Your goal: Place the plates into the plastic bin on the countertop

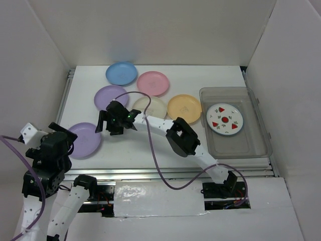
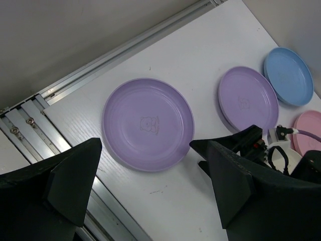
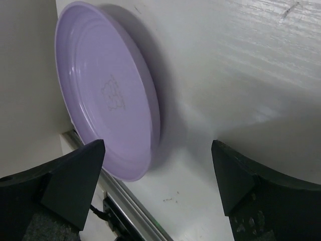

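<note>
The white fruit-print plate (image 1: pixel 224 119) lies in the clear plastic bin (image 1: pixel 253 148) at the right. On the countertop (image 1: pixel 150 145) lie the blue (image 1: pixel 121 73), pink (image 1: pixel 153 83), purple (image 1: pixel 109 95), cream (image 1: pixel 153 105) and orange (image 1: pixel 184 108) plates. A second purple plate (image 1: pixel 86 139) lies at the front left. My right gripper (image 1: pixel 111 123) is open and empty, just right of that plate (image 3: pixel 108 120). My left gripper (image 1: pixel 62 140) is open and empty, raised near its left edge (image 2: pixel 148 124).
A metal rail (image 1: pixel 165 171) runs along the near edge and another along the left edge (image 2: pixel 120 55). White walls enclose the table on three sides. The right arm's purple cable (image 1: pixel 153 160) loops over the front of the table.
</note>
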Robot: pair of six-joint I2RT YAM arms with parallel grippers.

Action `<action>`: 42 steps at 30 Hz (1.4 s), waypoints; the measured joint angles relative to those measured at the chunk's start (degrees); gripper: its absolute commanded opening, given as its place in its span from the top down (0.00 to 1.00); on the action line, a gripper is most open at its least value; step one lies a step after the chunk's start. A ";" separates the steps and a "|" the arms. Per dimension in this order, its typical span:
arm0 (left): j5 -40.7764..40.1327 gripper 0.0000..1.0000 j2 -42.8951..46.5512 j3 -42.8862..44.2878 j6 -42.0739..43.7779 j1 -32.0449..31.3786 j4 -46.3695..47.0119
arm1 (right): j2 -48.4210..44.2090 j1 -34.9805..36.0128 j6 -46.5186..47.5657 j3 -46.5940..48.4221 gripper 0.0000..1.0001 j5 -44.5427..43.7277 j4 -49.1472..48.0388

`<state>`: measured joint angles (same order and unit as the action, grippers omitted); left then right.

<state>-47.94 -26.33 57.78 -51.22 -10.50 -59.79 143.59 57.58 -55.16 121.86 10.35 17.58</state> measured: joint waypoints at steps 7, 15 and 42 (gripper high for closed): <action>0.35 0.01 -0.15 0.00 0.13 0.24 0.66 | 5.97 -0.46 -1.14 8.52 0.29 2.14 3.28; 0.76 0.01 0.63 -0.02 0.28 0.24 1.16 | 6.80 -0.63 -0.90 9.84 0.48 3.96 7.45; 3.26 0.01 3.72 -0.04 3.10 0.26 3.54 | 9.60 -0.46 0.59 14.62 0.76 7.28 12.13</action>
<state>-44.69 -22.61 57.74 -48.12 -10.24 -56.25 153.18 57.12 -54.57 136.49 17.63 29.71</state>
